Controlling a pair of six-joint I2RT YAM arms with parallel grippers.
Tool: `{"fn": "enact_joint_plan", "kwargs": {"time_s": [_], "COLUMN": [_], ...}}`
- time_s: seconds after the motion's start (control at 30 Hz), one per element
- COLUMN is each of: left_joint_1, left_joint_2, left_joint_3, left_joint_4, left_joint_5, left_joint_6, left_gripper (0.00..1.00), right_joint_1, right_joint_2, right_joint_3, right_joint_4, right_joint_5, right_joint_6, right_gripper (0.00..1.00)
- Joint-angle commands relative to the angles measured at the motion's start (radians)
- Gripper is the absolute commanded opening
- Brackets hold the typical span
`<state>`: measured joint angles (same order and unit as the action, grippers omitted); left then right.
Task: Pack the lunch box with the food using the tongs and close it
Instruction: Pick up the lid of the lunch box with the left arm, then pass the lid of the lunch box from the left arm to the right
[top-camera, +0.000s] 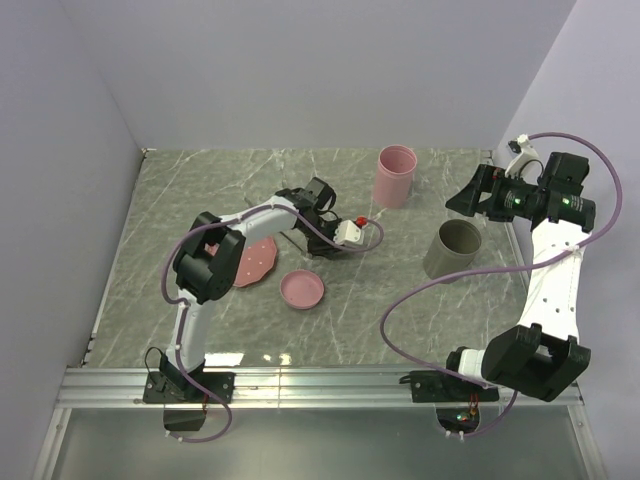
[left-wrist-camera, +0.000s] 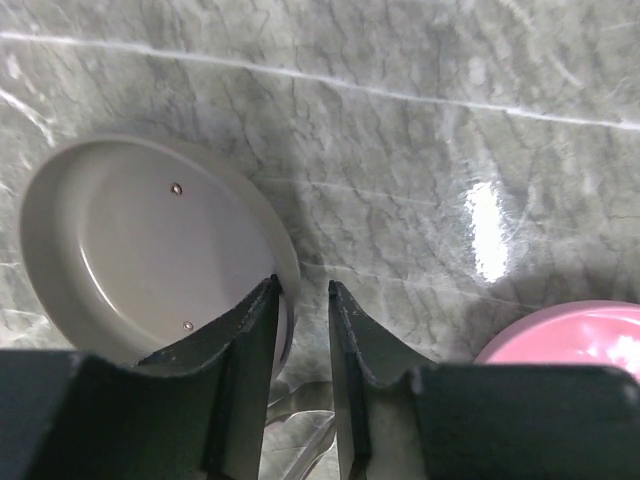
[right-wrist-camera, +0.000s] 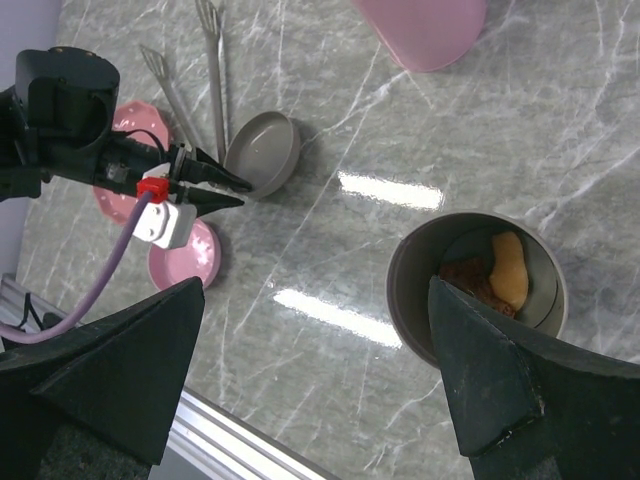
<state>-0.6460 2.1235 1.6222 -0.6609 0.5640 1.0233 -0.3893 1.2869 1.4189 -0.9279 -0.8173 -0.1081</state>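
Straddling one grey lid's (left-wrist-camera: 150, 250) rim, left claw (left-wrist-camera: 303, 290) narrowly open; right claw (right-wrist-camera: 317, 285) gapes.

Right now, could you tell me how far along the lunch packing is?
Not done yet: food sits inside the grey box, tongs lie on the table. In hand: left gripper jaws straddle the grey lid at its rim. Left: seat the lid on the box.

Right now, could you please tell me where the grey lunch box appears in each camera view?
Top external: grey lunch box, right of centre.
Left wrist: not in it.
Right wrist: grey lunch box at lower right, open, with food inside.
Shared landmark: the pink cup, up and slightly left of it in both those views.
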Motion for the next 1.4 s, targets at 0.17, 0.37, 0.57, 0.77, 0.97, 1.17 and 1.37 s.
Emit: {"fn": "enact_joint_plan", "kwargs": {"time_s": [0.17, 0.37, 0.57, 0.77, 0.97, 1.17, 1.37], "left_joint_1": [-0.007, -0.006, 0.006, 0.086, 0.222, 0.279, 0.279], "left_joint_2": [-0.017, -0.141, -0.301, -0.502, -0.605, -0.62, -0.654], "left_joint_3": [0.021, 0.073, 0.082, -0.125, -0.292, -0.379, -0.377], "left_joint_4": [0.006, -0.054, 0.073, 0.659, 1.288, 1.751, 1.722], "left_joint_5": [0.013, 0.152, 0.321, 0.471, 0.475, 0.38, 0.258], "left_joint_6": [-0.015, -0.107, -0.34, -0.89, -1.61, -2.158, -2.24], "left_gripper": [0.09, 0.0, 0.0, 0.01, 0.01, 0.0, 0.0], "right_joint_1": [-0.011, -0.01, -0.007, 0.033, 0.101, 0.243, 0.384], "right_joint_2": [-0.005, 0.006, 0.037, 0.046, 0.057, 0.075, 0.107], "right_joint_3": [0.008, -0.011, -0.017, -0.057, -0.133, -0.146, -0.134], "right_joint_4": [0.044, 0.13, 0.271, 0.579, 1.004, 1.205, 1.379], "right_joint_5": [-0.037, -0.095, -0.175, -0.218, -0.244, -0.198, -0.125], "right_joint_6": [0.007, 0.035, 0.135, 0.361, 0.724, 0.849, 1.017], "right_gripper": [1.0, 1.0, 1.0, 1.0, 1.0, 1.0, 0.97]}}
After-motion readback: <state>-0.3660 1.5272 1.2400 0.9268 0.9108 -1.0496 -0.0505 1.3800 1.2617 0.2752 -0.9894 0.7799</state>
